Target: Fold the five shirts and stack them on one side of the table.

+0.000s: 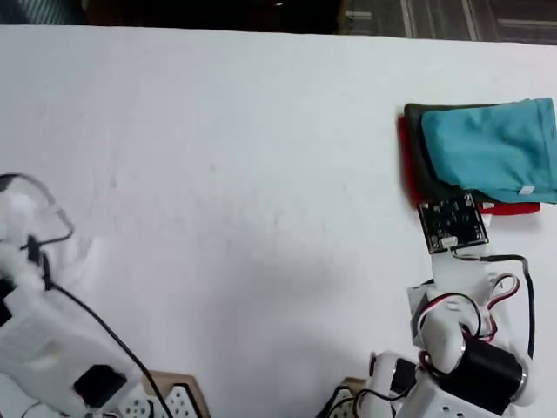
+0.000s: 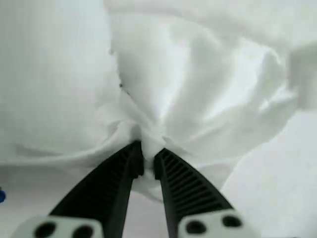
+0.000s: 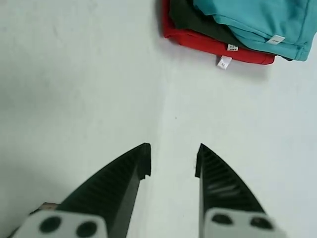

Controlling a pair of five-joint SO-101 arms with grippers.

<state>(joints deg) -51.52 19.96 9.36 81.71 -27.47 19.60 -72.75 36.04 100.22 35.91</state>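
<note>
The left gripper (image 2: 148,158) pinches a bunched white shirt (image 2: 198,89) on the table (image 1: 218,174), while the right gripper (image 3: 172,161) gapes empty near the teal-topped stack (image 1: 487,152).

Left gripper (image 2: 148,158) pinching bunched white shirt (image 2: 198,84)

Left arm (image 1: 43,344): white shell; a black cable (image 1: 97,324) ran along it.
Right arm (image 1: 448,335): white links, with red-and-white wires (image 1: 474,305) looping past.
Motor (image 1: 487,376): black cylinder, low on the right arm.
Board (image 1: 452,221): black, square — dotted with small parts.
Fingers (image 3: 124,183): black, pointed, ribbed inside — white mounts (image 3: 64,225) carried dark screw holes.
</note>
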